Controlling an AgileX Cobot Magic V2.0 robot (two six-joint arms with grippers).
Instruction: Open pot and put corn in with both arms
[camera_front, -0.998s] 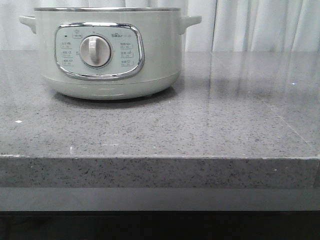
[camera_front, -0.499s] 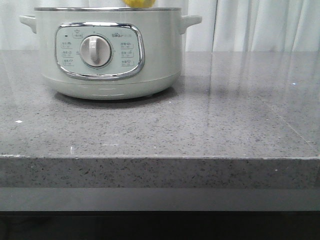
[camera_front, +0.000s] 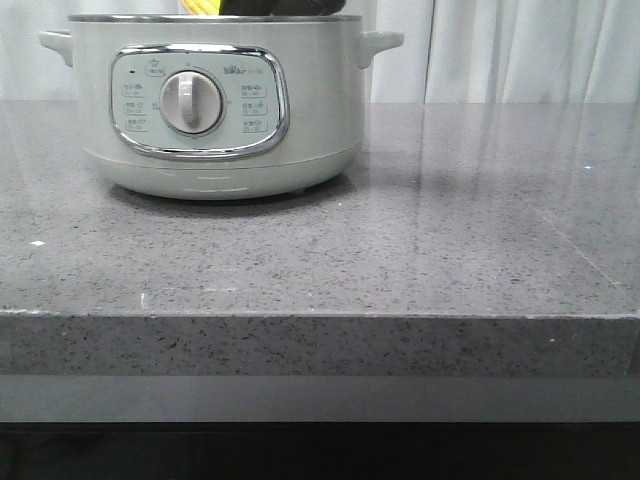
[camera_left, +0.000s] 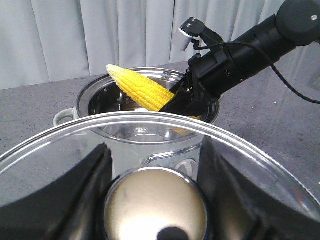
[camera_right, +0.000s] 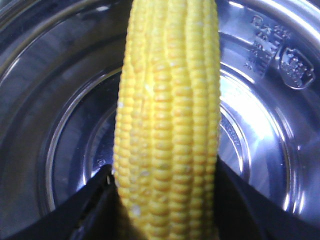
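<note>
The pot (camera_front: 215, 110) stands open at the table's back left, steel bowl bare inside (camera_right: 260, 125). My right gripper (camera_right: 165, 172) is shut on the yellow corn (camera_right: 167, 110) and holds it tilted over the bowl, above its bottom. In the left wrist view the corn (camera_left: 140, 87) points away from the right gripper (camera_left: 184, 102) over the pot's rim (camera_left: 95, 95). In the front view only the corn's tip (camera_front: 200, 8) and the dark gripper (camera_front: 285, 8) show above the rim. My left gripper (camera_left: 155, 165) is shut on the knob (camera_left: 155, 205) of the glass lid (camera_left: 260, 155), held in front of the pot.
Grey speckled stone table (camera_front: 420, 250) with its front edge (camera_front: 320, 315) near the camera. White curtains (camera_front: 520, 50) hang behind. The right arm (camera_left: 260, 40) and its cable reach in over the table from the right of the pot.
Earlier nothing showed above the pot's rim. The corn came in over the rim and moved left, and the dark right gripper now shows behind it.
</note>
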